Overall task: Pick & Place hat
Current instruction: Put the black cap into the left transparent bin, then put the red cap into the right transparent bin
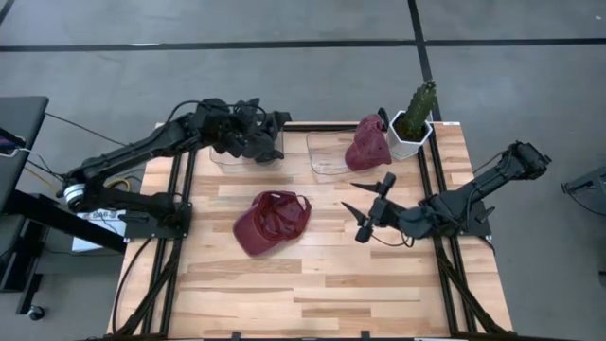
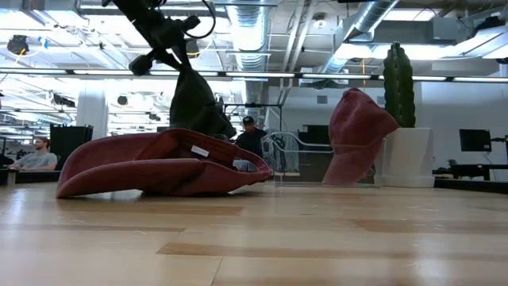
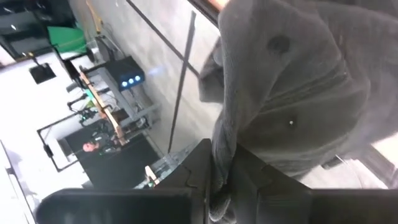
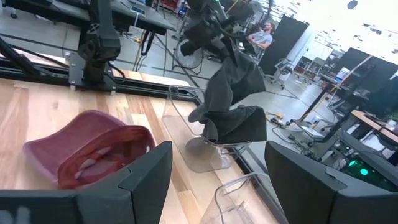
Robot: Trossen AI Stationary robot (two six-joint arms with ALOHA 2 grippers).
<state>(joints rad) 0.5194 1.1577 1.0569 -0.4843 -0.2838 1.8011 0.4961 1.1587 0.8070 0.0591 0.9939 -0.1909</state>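
Observation:
A dark grey hat (image 1: 254,142) hangs from my left gripper (image 1: 244,131), which is shut on it over the far-left clear bin (image 1: 227,161); the low view shows the grey hat (image 2: 198,103) dangling behind the red cap. That red cap (image 1: 273,224) lies crown down in the middle of the table. A maroon hat (image 1: 367,144) stands in the right clear bin (image 1: 327,156), at its right end. My right gripper (image 1: 367,206) hovers open just right of the red cap, touching nothing. My left gripper pinches a bunched fold of the grey hat's cloth (image 3: 219,146) between its two fingers (image 3: 261,183). It comes from above, and the hat hangs slack below it (image 4: 233,106), with its lowest part at the clear bin; whether it touches the bin I cannot tell.
A cactus in a white pot (image 1: 414,123) stands at the far right corner, beside the maroon hat. Bare wood (image 1: 322,294) stretches across the near half of the table. People sit in the room beyond the table (image 2: 36,155).

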